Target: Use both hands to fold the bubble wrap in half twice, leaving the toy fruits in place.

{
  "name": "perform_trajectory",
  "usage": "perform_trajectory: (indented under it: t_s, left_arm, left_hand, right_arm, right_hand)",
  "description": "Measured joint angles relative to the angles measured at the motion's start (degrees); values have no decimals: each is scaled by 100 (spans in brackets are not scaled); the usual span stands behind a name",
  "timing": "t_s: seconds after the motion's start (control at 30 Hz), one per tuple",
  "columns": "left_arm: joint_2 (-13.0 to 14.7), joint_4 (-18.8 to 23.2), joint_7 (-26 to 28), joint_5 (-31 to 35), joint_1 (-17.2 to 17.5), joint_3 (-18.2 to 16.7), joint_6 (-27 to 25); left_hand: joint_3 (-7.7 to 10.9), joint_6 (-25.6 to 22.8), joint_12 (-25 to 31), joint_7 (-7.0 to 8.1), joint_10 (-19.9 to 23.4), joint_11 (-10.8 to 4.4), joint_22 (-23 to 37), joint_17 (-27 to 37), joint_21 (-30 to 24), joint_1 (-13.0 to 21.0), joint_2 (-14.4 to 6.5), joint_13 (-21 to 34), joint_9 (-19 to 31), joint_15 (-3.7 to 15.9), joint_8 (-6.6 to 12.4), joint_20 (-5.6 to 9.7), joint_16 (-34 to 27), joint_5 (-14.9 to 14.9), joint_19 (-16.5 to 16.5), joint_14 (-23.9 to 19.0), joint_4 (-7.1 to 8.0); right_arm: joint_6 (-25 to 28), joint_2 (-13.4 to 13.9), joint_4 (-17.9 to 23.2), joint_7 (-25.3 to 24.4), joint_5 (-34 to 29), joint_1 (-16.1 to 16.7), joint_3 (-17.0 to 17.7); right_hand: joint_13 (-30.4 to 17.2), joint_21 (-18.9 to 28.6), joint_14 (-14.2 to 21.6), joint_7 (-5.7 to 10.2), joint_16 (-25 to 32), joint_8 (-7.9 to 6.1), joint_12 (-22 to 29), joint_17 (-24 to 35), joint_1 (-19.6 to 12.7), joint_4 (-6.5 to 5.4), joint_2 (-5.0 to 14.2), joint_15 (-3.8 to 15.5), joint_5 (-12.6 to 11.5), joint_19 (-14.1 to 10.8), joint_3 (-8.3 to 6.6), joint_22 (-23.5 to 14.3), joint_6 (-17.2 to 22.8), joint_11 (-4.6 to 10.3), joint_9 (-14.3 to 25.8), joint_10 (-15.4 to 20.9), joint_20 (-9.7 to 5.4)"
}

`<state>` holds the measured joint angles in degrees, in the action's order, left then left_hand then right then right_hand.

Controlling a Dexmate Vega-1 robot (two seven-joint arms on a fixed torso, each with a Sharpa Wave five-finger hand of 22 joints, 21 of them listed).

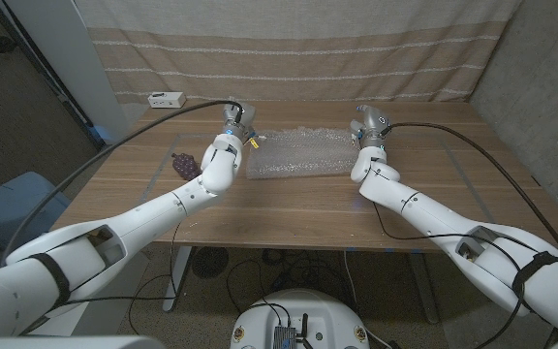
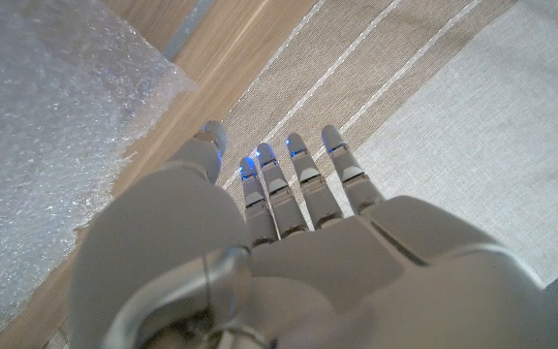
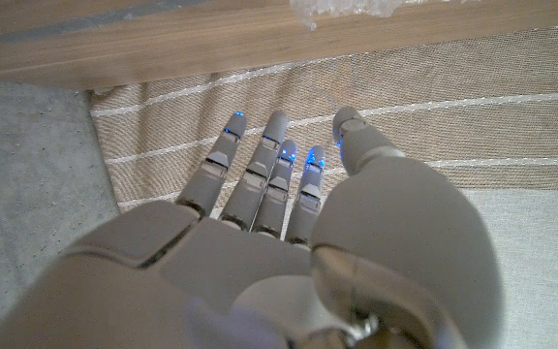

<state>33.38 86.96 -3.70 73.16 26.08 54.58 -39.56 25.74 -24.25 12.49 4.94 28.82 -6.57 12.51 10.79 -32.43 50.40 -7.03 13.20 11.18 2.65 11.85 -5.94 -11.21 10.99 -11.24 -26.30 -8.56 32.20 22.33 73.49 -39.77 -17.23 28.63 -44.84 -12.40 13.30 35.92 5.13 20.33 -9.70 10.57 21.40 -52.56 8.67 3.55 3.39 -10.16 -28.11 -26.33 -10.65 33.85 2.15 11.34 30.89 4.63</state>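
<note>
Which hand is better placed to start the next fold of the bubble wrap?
Hard to separate them. The left hand is at the bubble wrap's left far corner, the right hand at its right far corner, both open and holding nothing. Slight edge to the left: its wrist view shows the wrap right beside its fingers.

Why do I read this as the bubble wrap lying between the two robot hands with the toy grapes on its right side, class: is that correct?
One detail is wrong. The head view shows the toy grapes on the left side of the bubble wrap, beside the left arm. The wrap does lie between the left robot hand and the right robot hand.
</note>
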Motion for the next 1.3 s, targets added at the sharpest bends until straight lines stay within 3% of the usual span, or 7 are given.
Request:
perform_trajectory:
  t_s: [0.1,0.3,0.53,0.63,0.8,0.97,1.3]
  left_arm:
    - [-4,-5,58,79,0,21,-70]
    - [42,106,147,24,54,33,-57]
    - [260,803,221,-218,430,-214,85]
    - [320,1082,270,-492,622,-392,214]
    - [371,1378,386,-945,857,-599,389]
    - [387,1634,525,-1329,1078,-765,543]
    - [348,1826,648,-1775,1283,-866,722]
  left_hand:
    - [-16,0,0,0,0,0,0,3,-22,0,0,0,0,14,0,0,0,0,0,14,16]
    - [-111,-1,0,0,-63,63,-27,3,-33,-306,-81,-1,0,-1,-20,-22,0,0,86,49,210]
    - [-193,61,-44,-62,-209,209,-54,30,5,-718,-175,-10,1,5,-63,-185,0,0,263,209,452]
    - [-132,-84,-34,-237,-179,281,-69,14,5,-862,-255,-16,-24,-12,-39,-263,0,24,185,242,512]
    - [63,-816,216,-366,389,318,-80,13,-139,-1014,-336,4,-10,6,155,-232,-161,68,-125,-291,618]
    - [302,-1653,555,-499,1133,271,-78,156,-385,-1138,-370,172,56,65,388,-74,-481,90,-579,-1067,633]
    - [187,-2885,2185,-830,1922,326,312,2766,-1562,-480,-382,1775,966,195,1276,96,-2754,89,-1371,-1731,134]
  right_arm:
    - [44,30,54,11,-16,2,-15]
    - [36,197,268,27,-38,103,-60]
    - [-60,477,629,61,-421,295,-211]
    - [-104,624,856,71,-600,445,-259]
    - [-163,825,1195,56,-820,702,-283]
    - [-191,968,1485,34,-1102,916,-285]
    - [-149,1197,1975,314,-1516,1189,-280]
  right_hand:
    - [0,3,-34,0,-61,-46,9,-14,-1,24,1,0,-24,-4,-28,0,0,0,0,0,-4]
    - [0,90,-177,-104,-170,-134,69,-58,237,-206,238,-1,-24,-234,1,0,105,-104,-14,105,-60]
    - [1,112,-321,-90,-272,-147,110,-94,472,-328,321,-21,-24,-272,34,-1,185,-166,-16,104,-22]
    - [-8,139,-247,-113,-299,-264,213,-165,545,-342,347,-32,-24,-401,-5,-1,510,-203,-16,338,-62]
    - [-134,389,593,-242,51,-541,634,-8,542,-125,349,47,-24,-948,-87,-39,1400,-163,0,1232,-241]
    - [-394,612,1219,-343,576,-924,1146,517,459,15,432,215,-24,-1235,27,-112,2140,-142,152,2017,-368]
    - [-1381,1383,1929,-391,1864,-1841,2172,2135,106,75,375,462,-23,-1541,377,-664,2626,-60,889,2695,-391]
